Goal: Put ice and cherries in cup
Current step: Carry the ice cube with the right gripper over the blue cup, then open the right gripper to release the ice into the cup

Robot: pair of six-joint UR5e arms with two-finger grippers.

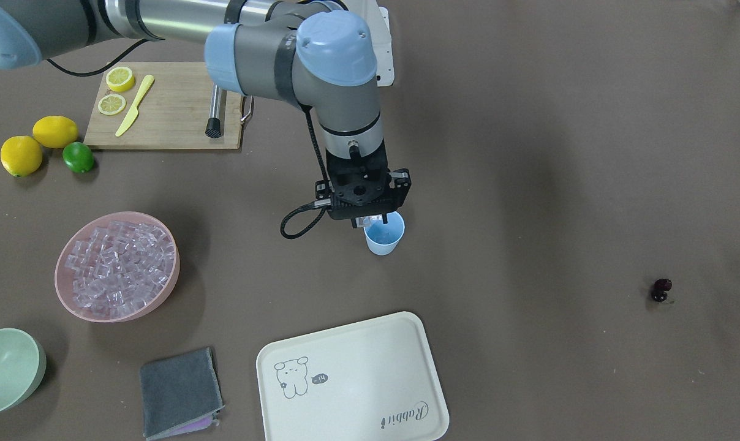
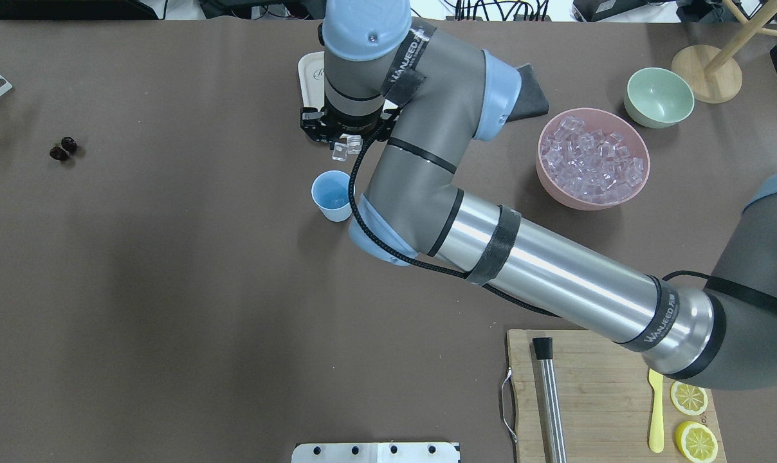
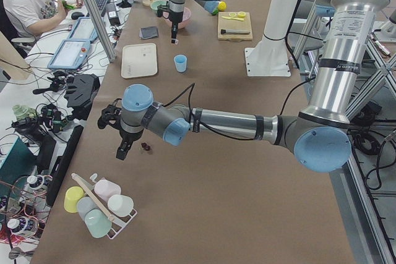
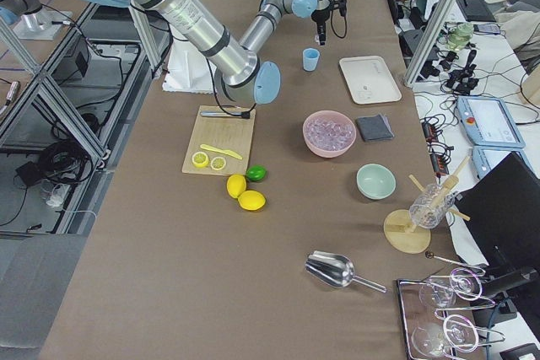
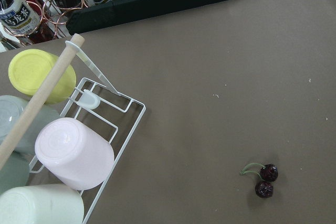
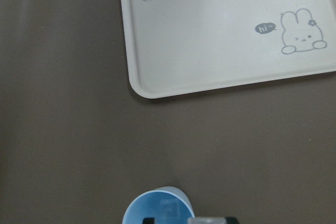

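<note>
The light-blue cup point(image 1: 383, 236) stands upright mid-table; it also shows in the overhead view point(image 2: 332, 196) and at the bottom of the right wrist view point(image 6: 157, 209). My right gripper point(image 1: 370, 220) hangs just above the cup's rim, shut on two clear ice cubes point(image 2: 340, 152). Many more ice cubes point(image 1: 119, 260) fill the pink bowl point(image 1: 162, 291). The cherries point(image 1: 661, 290) lie on the table far from the cup, and show in the left wrist view point(image 5: 264, 180). My left gripper point(image 3: 122, 150) hovers close above and beside the cherries point(image 3: 146, 147); I cannot tell whether it is open or shut.
A cream rabbit tray point(image 1: 351, 380) and a grey cloth point(image 1: 179, 392) lie beyond the cup. A pale green bowl point(image 1: 5, 367) sits by the pink bowl. A cutting board point(image 1: 168, 113) holds lemon slices, a knife and a muddler. A cup rack point(image 5: 63, 145) stands near the cherries.
</note>
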